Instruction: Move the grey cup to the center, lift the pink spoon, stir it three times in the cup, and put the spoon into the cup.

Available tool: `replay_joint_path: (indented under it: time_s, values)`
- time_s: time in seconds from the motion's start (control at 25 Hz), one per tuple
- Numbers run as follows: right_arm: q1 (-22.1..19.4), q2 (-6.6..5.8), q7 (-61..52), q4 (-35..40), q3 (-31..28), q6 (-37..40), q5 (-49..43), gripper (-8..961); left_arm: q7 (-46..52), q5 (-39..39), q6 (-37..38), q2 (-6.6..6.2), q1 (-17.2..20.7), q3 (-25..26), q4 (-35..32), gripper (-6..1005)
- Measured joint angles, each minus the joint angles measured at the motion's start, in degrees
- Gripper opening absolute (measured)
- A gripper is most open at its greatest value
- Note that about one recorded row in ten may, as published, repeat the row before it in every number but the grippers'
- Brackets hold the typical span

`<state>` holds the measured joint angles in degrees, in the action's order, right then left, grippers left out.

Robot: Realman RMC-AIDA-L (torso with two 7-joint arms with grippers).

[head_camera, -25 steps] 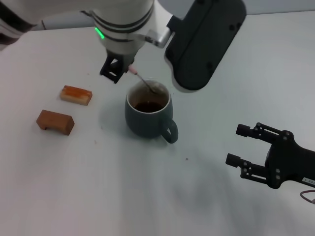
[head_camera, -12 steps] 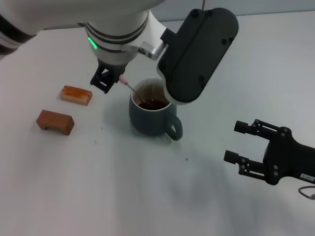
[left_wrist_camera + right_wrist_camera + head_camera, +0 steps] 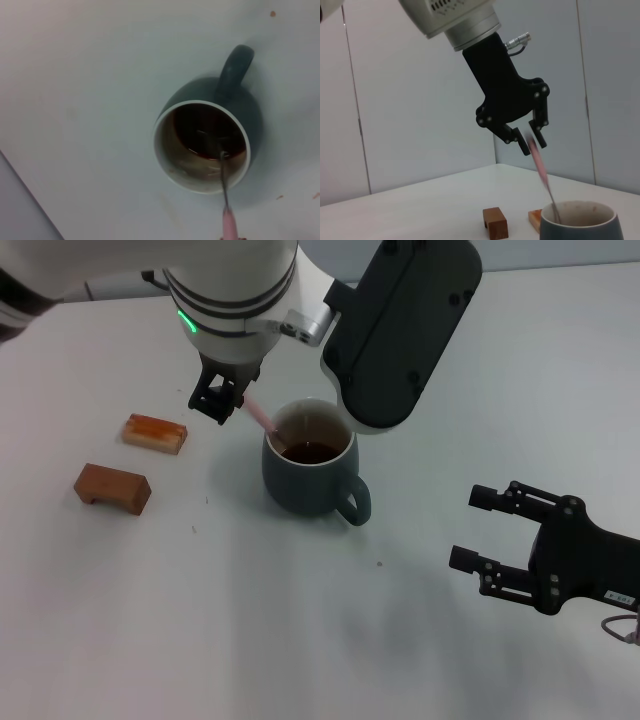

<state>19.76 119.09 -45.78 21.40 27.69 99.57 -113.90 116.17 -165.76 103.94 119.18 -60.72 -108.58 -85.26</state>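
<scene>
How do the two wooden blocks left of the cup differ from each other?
The farther block is lighter orange with a pale, glossy side; the nearer block is darker reddish brown and matte. The nearer block has a notch cut in its underside; the farther block shows none. Both lie on the table, left of the grey cup.

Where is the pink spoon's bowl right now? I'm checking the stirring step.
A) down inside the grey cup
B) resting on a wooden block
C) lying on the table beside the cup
A: the pink spoon, held by the left hand, slants down into the grey cup, with its tip in the dark liquid.
</scene>
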Motion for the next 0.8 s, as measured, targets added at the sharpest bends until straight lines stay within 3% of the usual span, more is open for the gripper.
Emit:
replay_joint_path:
  time_s: [0.24, 0.36, 0.6, 0.64, 0.68, 0.8]
  values:
    - [-0.04, 0.0, -0.19, 0.11, 0.0, 0.0, -0.01, 741, -0.4, 0.0, -0.92, 0.0, 0.19, 0.79, -0.55, 273]
    - [-0.09, 0.0, -0.2, 0.03, -0.01, 0.0, -0.01, 741, -0.69, 0.0, -3.01, -0.08, 0.87, 2.62, -0.97, 483]
    - [-0.32, 0.0, -0.12, 0.17, -0.01, 0.0, 0.0, 742, -4.23, 2.46, -16.26, -0.29, 6.25, 15.94, -6.44, 488]
    - [-0.41, 0.0, -0.08, 0.28, -0.01, 0.11, 0.1, 742, -5.27, 6.32, -21.47, -0.43, 9.03, 20.85, -7.56, 489]
    - [-0.41, 0.0, -0.08, 0.28, -0.01, 0.11, 0.1, 742, -5.27, 6.32, -21.47, -0.43, 9.03, 20.85, -7.56, 490]
    - [-0.49, 0.0, -0.04, 0.48, -0.01, 0.48, 0.26, 742, -7.85, 15.69, -26.66, -0.58, 12.81, 28.55, -7.42, 492]
